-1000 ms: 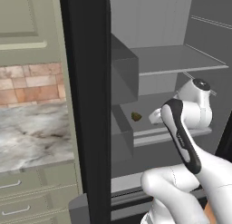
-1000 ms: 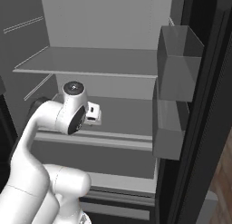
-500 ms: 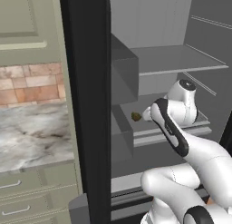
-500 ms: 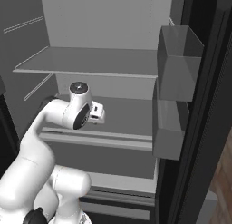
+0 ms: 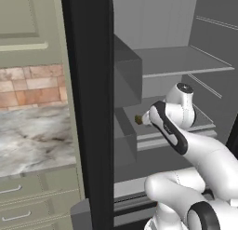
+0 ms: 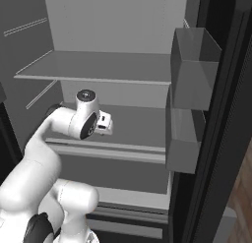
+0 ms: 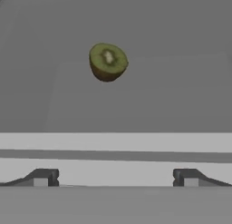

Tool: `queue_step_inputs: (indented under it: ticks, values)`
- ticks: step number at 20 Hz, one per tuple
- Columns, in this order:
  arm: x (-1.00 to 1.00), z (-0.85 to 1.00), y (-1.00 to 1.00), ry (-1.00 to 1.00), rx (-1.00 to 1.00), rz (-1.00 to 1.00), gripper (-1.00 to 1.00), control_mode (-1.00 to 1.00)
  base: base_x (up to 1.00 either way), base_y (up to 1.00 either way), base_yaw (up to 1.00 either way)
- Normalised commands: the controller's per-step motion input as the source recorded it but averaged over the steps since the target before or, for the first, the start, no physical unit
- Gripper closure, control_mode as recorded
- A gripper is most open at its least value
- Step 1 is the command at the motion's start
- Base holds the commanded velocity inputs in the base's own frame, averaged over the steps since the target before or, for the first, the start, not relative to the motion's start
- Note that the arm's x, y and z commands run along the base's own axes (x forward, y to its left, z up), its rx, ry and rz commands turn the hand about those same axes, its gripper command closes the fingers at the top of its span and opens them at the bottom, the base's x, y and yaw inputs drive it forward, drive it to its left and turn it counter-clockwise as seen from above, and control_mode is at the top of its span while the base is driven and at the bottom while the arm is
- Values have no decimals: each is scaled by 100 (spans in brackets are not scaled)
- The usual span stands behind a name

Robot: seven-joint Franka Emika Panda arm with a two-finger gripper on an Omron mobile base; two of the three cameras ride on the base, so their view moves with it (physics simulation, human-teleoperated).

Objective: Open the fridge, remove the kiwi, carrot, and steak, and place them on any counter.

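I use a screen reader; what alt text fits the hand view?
A halved kiwi, green cut face showing, lies on a grey fridge shelf ahead of the open gripper, untouched. The shelf's pale front edge crosses between them.

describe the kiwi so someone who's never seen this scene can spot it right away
Look into the open black fridge, at the lower light grey shelf just beyond the open hand. The kiwi sits alone on that shelf, also visible as a small dark lump beside the arm. It is a halved fruit, brown-skinned with a green cut face and pale core, against plain grey.
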Motion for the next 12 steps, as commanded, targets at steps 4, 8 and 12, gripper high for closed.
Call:
queue_step_inputs:
  ticks: [4, 8, 12]
  values:
    - [23, -23, 35, 0, 0, 2, -100, -100, 0, 0, 0]
    - [40, -13, 16, 1, 1, 0, -100, -100, 0, 0, 0]
    - [31, -12, 1, 7, 0, 0, -100, -100, 0, 0, 0]
